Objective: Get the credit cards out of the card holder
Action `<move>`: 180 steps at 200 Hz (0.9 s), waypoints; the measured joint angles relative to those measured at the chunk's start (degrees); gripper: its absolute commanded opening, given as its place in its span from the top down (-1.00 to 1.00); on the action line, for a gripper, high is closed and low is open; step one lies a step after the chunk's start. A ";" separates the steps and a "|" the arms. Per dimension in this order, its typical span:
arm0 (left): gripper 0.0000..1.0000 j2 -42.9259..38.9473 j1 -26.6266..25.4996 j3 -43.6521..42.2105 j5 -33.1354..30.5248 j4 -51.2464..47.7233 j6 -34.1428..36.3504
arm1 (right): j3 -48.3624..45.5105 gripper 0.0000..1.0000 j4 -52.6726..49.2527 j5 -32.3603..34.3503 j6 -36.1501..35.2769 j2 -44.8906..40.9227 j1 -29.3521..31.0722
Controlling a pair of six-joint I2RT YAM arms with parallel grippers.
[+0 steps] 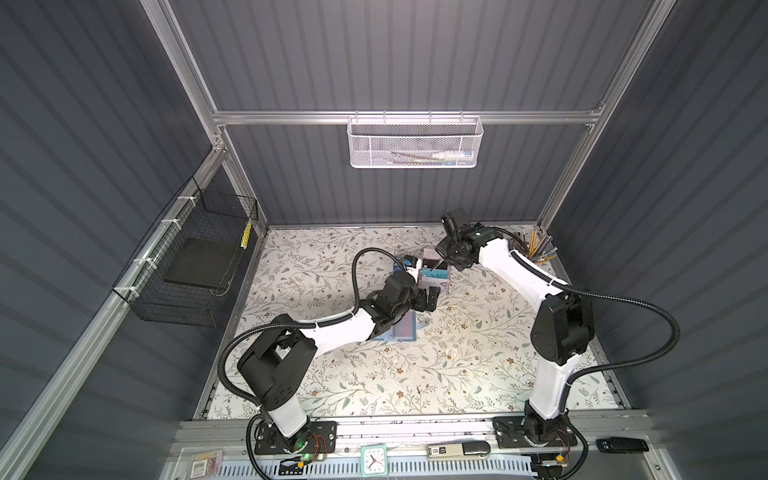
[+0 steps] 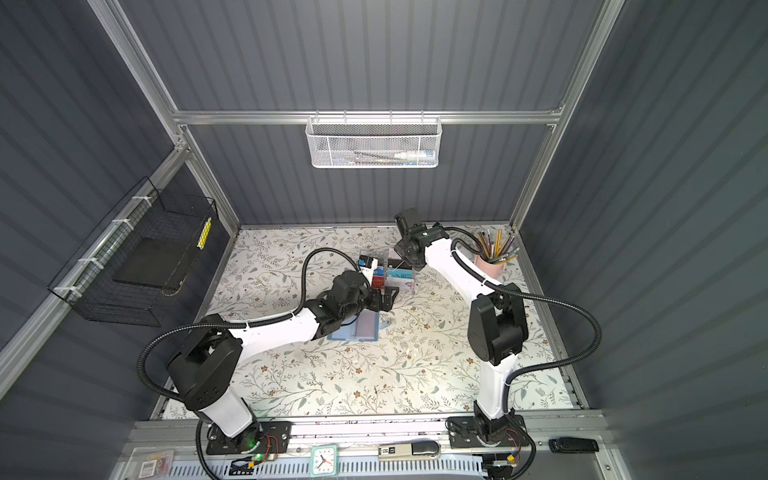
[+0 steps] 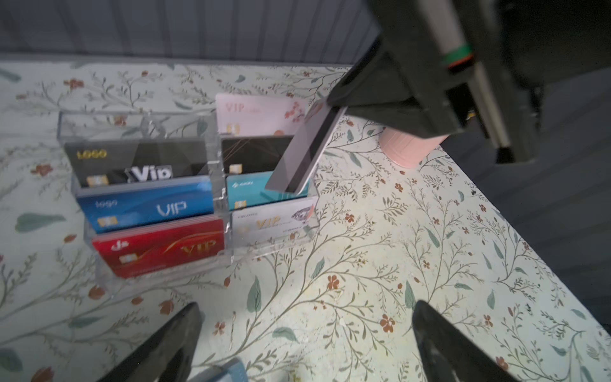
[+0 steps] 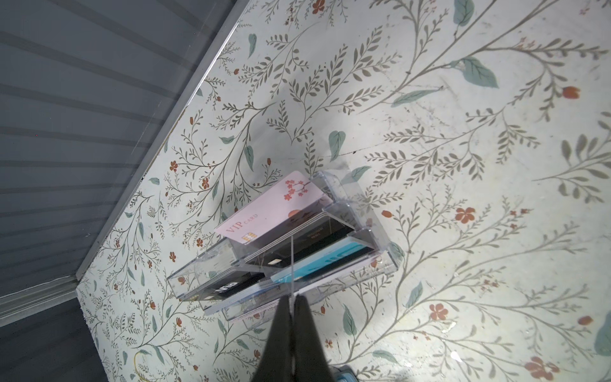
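My right gripper has its jaws pressed together on a white plastic card with a dark stripe. It is pinched by one short edge and hangs slantwise over the clear acrylic tiered rack, with its lower corner in front of the teal card's tier; whether it touches the rack I cannot tell. My left gripper stands as wide as it goes, with nothing between its fingers, and hovers over the floral-patterned table. The slate-blue folding card holder lies open and flat on the table under my left forearm. In both top views the rack sits at about 1 o'clock from it, with my left gripper between the two. A pink cup of pencils stands at 3 o'clock from the rack. I judge the task partway: one card is out and in my grip, not yet set down, while what looks like a reddish card shows in the holder's inner sleeve, so at least that one is left. Much is hidden. My left arm covers the holder's 9 o'clock half, so I cannot count its sleeves or their contents. The left wrist view catches only a blue corner of it. In the right wrist view my held card is edge-on, a bare thin line. I cannot tell which of the rack's cards came from the holder.
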 measured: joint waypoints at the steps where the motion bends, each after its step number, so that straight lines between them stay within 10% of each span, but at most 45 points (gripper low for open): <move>1: -0.99 0.02 -0.04 0.00 -0.09 0.11 0.17 | -0.04 1.00 0.02 -0.09 -0.02 -0.02 0.00; 180: -0.43 11.50 -0.66 -3.04 -6.51 30.71 35.47 | -6.45 1.00 4.44 -6.91 -0.02 -4.26 -3.28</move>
